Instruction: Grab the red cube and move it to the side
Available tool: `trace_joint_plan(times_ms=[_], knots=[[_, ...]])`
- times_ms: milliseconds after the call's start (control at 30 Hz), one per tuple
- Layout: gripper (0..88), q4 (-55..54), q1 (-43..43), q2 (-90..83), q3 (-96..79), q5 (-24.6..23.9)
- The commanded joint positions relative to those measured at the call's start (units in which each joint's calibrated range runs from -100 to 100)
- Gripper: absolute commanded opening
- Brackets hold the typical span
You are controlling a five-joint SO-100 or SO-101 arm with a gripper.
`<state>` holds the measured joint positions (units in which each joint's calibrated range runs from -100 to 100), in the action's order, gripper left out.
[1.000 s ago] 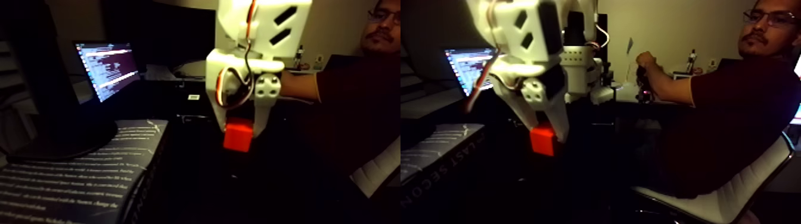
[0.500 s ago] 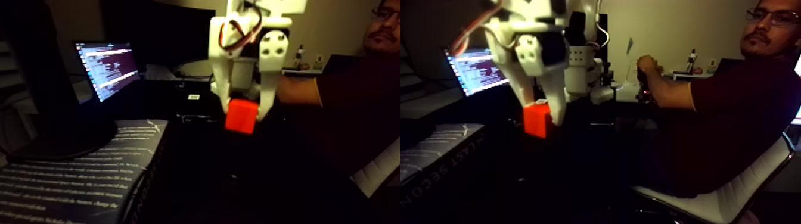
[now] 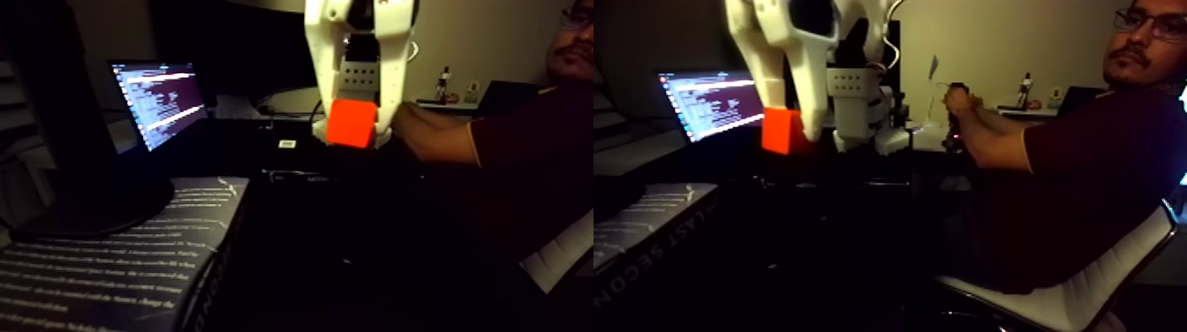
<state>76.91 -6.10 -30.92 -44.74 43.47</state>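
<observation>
- Landmark = the laptop w/ lit screen; the wide fixed view holds two near-equal halves, points taken in the left half
- End effector: white, two fingers hanging down, closed on the red cube – one finger each side of it, gripping it
- Red cube: held in the air, to the right of the laptop in this view and about level w/ its screen; well clear of the dark surface below, touching nothing but the fingers
- Progress, my read: grab looks done and lift looks done; what's left = carry it sideways, lower it, let go. Which side it should go can't be told from here
- Landing spot: surface under the cube is too dark to make out detail, so where it can be set down is unclear
- Containers: none visible – no bin, tray or bowl, so nothing to report inside
- Also there: a book w/ printed text lying below the laptop, and a person seated to the right, beyond the cube, arm reaching toward a second arm rig
</observation>
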Motion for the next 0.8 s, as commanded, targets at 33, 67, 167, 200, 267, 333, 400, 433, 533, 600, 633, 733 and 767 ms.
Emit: trace_joint_plan(times_ms=[33,67,167,200,267,333,400,433,533,600,633,733,767], knots=[[2.3,0.7,-0.9,1.1,5.1,-3.6],[2.2,0.7,-0.9,2.1,6.3,-4.3],[2.2,0.7,-1.6,5.0,10.0,-6.2],[2.2,0.7,-1.8,6.0,11.1,-6.7],[2.2,0.6,-2.5,8.1,13.4,-7.5],[2.2,0.3,-3.5,10.3,15.4,-8.0],[2.2,0.0,-4.8,12.9,17.5,-8.4],[2.2,-0.1,-5.5,14.4,18.6,-8.4],[2.0,-0.1,-7.9,18.9,23.0,-8.4],[1.9,-0.1,-9.4,21.8,26.3,-8.4],[1.9,-0.1,-10.2,23.2,27.9,-8.4],[2.2,-0.1,-12.3,26.5,32.0,-8.4],[2.2,-0.1,-13.0,27.4,33.2,-8.4]])
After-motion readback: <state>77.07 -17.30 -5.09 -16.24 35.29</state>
